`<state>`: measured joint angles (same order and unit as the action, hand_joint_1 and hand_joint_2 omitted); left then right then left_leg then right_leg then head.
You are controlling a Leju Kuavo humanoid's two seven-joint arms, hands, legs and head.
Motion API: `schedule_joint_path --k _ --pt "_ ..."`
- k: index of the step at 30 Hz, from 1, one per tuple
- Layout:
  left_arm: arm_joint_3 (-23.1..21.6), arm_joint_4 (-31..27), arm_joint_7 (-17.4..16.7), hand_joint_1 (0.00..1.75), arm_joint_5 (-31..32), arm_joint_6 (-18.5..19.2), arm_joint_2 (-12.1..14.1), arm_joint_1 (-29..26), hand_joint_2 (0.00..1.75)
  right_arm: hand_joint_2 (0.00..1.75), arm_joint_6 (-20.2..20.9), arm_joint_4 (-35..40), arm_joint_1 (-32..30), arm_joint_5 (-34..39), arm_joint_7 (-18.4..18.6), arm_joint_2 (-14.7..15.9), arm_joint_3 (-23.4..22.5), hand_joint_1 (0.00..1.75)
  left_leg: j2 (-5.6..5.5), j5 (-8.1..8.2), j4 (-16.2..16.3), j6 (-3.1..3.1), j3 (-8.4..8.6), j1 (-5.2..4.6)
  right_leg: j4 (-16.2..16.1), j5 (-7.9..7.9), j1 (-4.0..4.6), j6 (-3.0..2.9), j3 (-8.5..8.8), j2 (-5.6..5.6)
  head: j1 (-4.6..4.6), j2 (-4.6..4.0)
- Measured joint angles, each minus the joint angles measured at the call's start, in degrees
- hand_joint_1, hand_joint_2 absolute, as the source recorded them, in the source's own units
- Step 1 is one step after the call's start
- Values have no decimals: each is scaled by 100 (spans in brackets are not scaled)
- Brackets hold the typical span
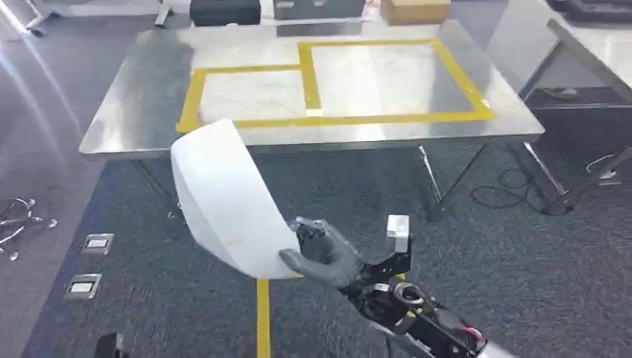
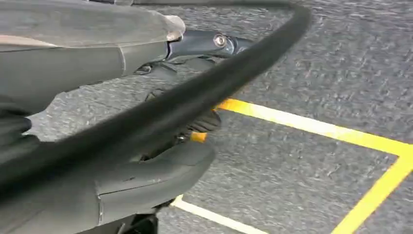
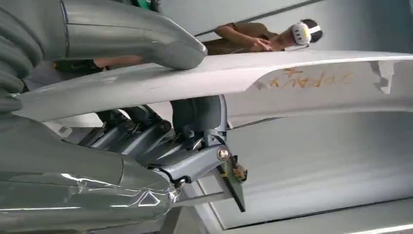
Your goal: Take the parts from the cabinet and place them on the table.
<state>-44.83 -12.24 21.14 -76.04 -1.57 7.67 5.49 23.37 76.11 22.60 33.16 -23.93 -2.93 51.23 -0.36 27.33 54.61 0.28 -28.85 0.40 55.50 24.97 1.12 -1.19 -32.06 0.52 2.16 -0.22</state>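
Right hand point(image 1: 324, 253) gripping curved white part point(image 1: 223, 198), short of steel table point(image 1: 134, 112), left hand's point(image 2: 73, 63) grasp unclear

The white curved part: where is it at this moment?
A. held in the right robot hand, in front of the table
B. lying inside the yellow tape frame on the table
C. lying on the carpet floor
A: the right robot hand grips the white curved part above the carpet, short of the steel table.
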Motion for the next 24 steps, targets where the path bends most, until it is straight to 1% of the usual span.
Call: schedule_joint_path --k 1,2,3,4,5,6,7,8,9,10,11,12,13,14,15,16,17,18,19,20,21,22,23,24 --pt "0 0 0 0 0 0 -2 -14 175 175 0 -2 -10 0 -2 9 -9 175 -2 -26 74 -28 47 -14 -42 -21 0 -24 -72 -11 -11 0" --pt "-2 0 0 0 0 0 -2 -17 175 175 0 0 -13 0 -2 9 -13 175 0 -34 69 -46 72 -19 -52 -29 -33 -60 19 1 -15 -2" --pt "-2 0 0 0 0 -2 7 -14 175 175 0 11 -12 0 -2 4 -20 175 5 37 158 -70 45 -1 -134 -33 -82 -67 154 -6 -15 0" --pt "-4 0 0 0 2 -2 0 -8 175 175 0 15 -6 0 -2 4 -26 175 5 120 371 -97 -48 -4 -159 -37 -80 -82 206 -9 -33 -2" --pt "-4 0 0 0 0 0 0 1 175 175 0 22 9 0 -2 4 -31 175 2 295 770 -120 -280 7 -162 -32 -84 -98 218 -17 -88 0" --pt "-4 0 0 0 0 -2 0 17 175 175 0 26 9 0 -2 4 -31 175 3 462 1206 -144 -555 21 -162 -13 -86 -108 227 -22 -127 0" --pt "-4 0 0 0 2 0 0 14 175 175 0 26 2 0 -2 4 -31 175 4 612 1594 -172 -827 39 -162 10 -87 -108 237 -22 -149 0" --pt "-4 0 0 0 2 -2 0 5 175 175 0 26 -7 0 2 7 -28 175 5 668 1834 -210 -1044 61 -162 38 -91 -110 254 -17 -177 0" --pt "-4 0 0 0 0 -2 0 -5 175 175 0 26 -19 0 2 7 -30 175 5 549 1794 -232 -1119 74 -162 70 -98 -99 286 -7 -194 0" --pt "-4 0 0 0 0 -2 2 -13 175 175 0 26 -22 0 2 7 -31 175 6 284 1485 -240 -1058 83 -162 105 -111 -81 331 6 -223 0" --pt "-4 0 0 0 2 -9 11 -15 175 175 0 26 -22 -2 2 7 -31 175 9 -47 1012 -241 -898 93 -162 144 -121 -60 385 9 -254 0" --pt "-4 0 0 0 2 -9 20 -14 175 175 0 26 -21 -13 2 7 -31 175 15 -407 445 -244 -684 105 -162 189 -130 -29 442 8 -289 0" --pt "-7 0 0 0 2 -9 31 -11 175 175 0 28 -21 -17 4 4 -31 175 27 -561 49 -243 -562 113 -162 232 -129 8 466 0 -321 0" --pt "-7 0 0 0 2 -9 26 -1 175 175 0 28 -21 -22 6 7 -31 175 33 -238 41 -202 -560 67 -143 261 -107 45 495 9 -352 0" --pt "-9 0 -2 0 2 -9 26 15 175 175 -2 31 -19 -22 6 7 -33 175 34 -214 60 -131 -540 50 -169 299 -105 98 462 3 -339 0" --pt "-11 0 -2 0 2 -9 22 1 175 175 0 31 -29 -26 6 7 -33 175 24 -345 24 -78 -524 56 -111 283 -107 138 527 0 -330 0" --pt "-11 0 -4 0 2 -11 20 -13 175 175 0 33 -30 -26 4 7 -33 175 14 -343 29 -43 -486 67 -60 286 -102 163 540 2 -308 0" --pt "-11 0 -4 0 2 -11 17 -19 175 175 -2 33 -26 -26 6 7 -35 175 10 -345 23 -8 -410 84 -32 355 -109 194 525 -3 -277 0" --pt "-13 0 -4 0 4 -13 15 -14 175 175 -2 33 -25 -26 6 7 -39 175 23 -316 16 35 -354 79 130 458 -128 224 485 -14 -260 0" --pt "-18 0 -4 0 6 -17 17 -5 175 175 0 35 -17 -26 9 7 -39 175 20 -293 17 68 -321 71 455 629 -129 250 331 -16 -219 0" --pt "-22 0 -4 0 9 -17 22 3 175 175 -2 42 -19 -28 11 7 -39 175 20 -266 17 89 -298 62 901 815 -134 272 85 -17 -173 0" --pt "-26 0 -4 0 9 -24 26 7 175 175 -2 41 -28 -31 17 11 -39 175 19 -231 18 92 -277 52 1401 1006 -138 285 -224 -17 -151 0" --pt "-26 0 -4 0 9 -30 26 5 175 175 0 42 -42 -33 24 15 -39 175 18 -198 18 92 -247 46 1705 1089 -140 290 -444 -18 -133 0" --pt "-28 0 -4 0 9 -31 26 -5 175 175 0 41 -57 -35 26 15 -39 175 14 -158 19 90 -202 45 1758 1026 -139 283 -555 -17 -120 0"
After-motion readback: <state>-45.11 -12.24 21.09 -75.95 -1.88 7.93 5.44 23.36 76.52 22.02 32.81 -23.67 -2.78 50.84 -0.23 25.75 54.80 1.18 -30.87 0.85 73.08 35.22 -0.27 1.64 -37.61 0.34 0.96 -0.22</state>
